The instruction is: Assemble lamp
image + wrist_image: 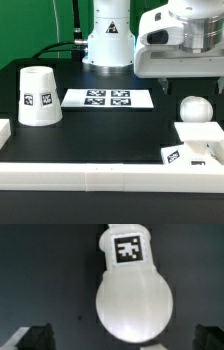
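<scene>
The white ball-shaped bulb (196, 110) lies on the black table at the exterior view's right. In the wrist view the bulb (135, 297) fills the middle, with a square tag on its neck. My gripper (190, 68) hangs above the bulb. In the wrist view the gripper (124, 337) is open and empty, with one dark finger (38, 337) on each side of the bulb's round end. The squat base (200, 142) sits just in front of the bulb, tag facing forward. The cup-like shade (38, 96) stands wide end down at the exterior view's left.
The marker board (108, 98) lies flat in the middle of the table. A long white rail (100, 177) runs along the front edge, with a short block (4, 133) at its left end. The robot's white pedestal (108, 40) stands at the back.
</scene>
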Controlling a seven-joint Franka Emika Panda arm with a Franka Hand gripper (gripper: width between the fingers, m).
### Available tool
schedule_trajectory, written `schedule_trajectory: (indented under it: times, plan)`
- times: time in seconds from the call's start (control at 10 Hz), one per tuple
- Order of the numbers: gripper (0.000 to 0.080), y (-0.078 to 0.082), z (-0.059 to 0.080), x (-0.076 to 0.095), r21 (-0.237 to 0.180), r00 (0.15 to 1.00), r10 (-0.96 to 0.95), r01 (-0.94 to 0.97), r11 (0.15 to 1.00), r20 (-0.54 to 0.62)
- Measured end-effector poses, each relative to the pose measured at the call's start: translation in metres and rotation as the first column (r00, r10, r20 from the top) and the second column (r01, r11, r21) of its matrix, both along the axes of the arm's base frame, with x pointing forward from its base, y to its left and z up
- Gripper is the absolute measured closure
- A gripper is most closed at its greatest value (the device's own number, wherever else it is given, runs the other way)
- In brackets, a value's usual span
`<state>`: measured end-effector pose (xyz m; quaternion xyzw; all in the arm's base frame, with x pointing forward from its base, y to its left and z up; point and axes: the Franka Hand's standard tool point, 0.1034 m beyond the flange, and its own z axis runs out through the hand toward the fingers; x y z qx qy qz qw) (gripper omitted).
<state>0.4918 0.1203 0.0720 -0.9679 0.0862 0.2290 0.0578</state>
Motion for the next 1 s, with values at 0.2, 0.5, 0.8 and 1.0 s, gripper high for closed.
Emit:
schedule_trajectory:
  times: [0.2,0.5,0.8,1.0]
  plan:
    - [0.0101,0.002,0.0,0.003,0.021,0.993,0.021,-0.019,1.0,-0.117]
    - [0.0101,-0.001,-0.003,-0.004,0.047,0.96,0.047,-0.035,0.998,-0.276]
    - [0.0101,0.012,-0.013,-0.006,0.075,0.934,0.082,-0.059,0.995,-0.347]
    - [0.0101,0.017,-0.015,-0.006,0.08,0.939,0.085,-0.062,0.995,-0.335]
